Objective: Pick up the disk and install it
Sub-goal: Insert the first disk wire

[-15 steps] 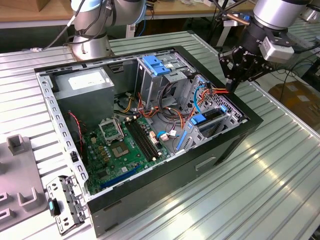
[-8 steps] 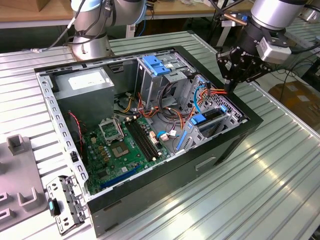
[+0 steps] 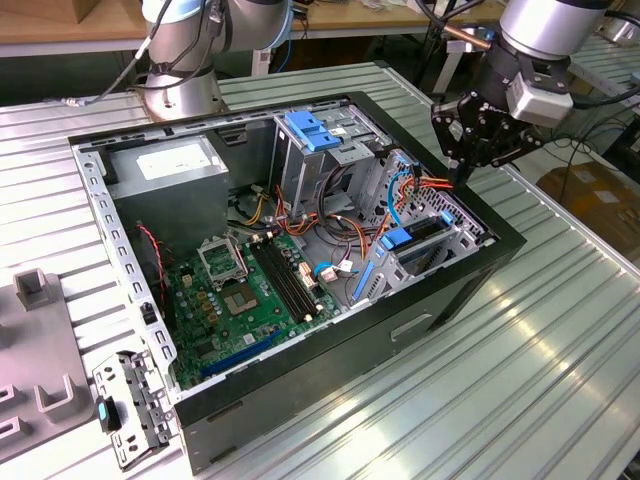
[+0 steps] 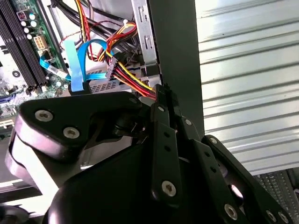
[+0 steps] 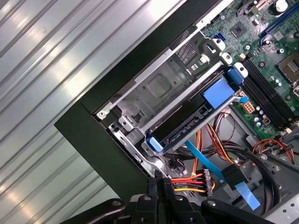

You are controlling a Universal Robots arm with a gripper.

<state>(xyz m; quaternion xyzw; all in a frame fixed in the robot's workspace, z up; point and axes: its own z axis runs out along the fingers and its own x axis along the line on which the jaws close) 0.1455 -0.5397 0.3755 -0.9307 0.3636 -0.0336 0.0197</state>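
Jaws: clenched. In both wrist views we see the two thin black fingertips (image 4: 164,95) (image 5: 159,179) nearly closed. Whether they hold a power cable, we cannot tell.

Position: in the exterior view the fingertips (image 3: 457,178) hang over the far corner of the open computer case (image 3: 400,330), at the exterior view's right, just above its black rim. In the second wrist view they appear right at a bundle of red, yellow and black wires (image 4: 133,79). We cannot tell whether they touch it. A flat blue cable (image 4: 74,60) loops close by.

The disk (image 5: 189,119): seated in the low metal drive cage (image 5: 159,88) at that same corner of the case, just beside the jaws and apart from them. We see it edge-on as a dark slab under the cage's grey plate. A blue side rail (image 5: 182,134) runs along its length and a blue tab (image 5: 217,92) stands at the end nearer the motherboard (image 5: 275,51). Its label face is hidden. In the exterior view the disk (image 3: 428,228) shows as a dark strip between blue plastic parts.

The case lies on its side on the ribbed metal bench (image 3: 560,360).
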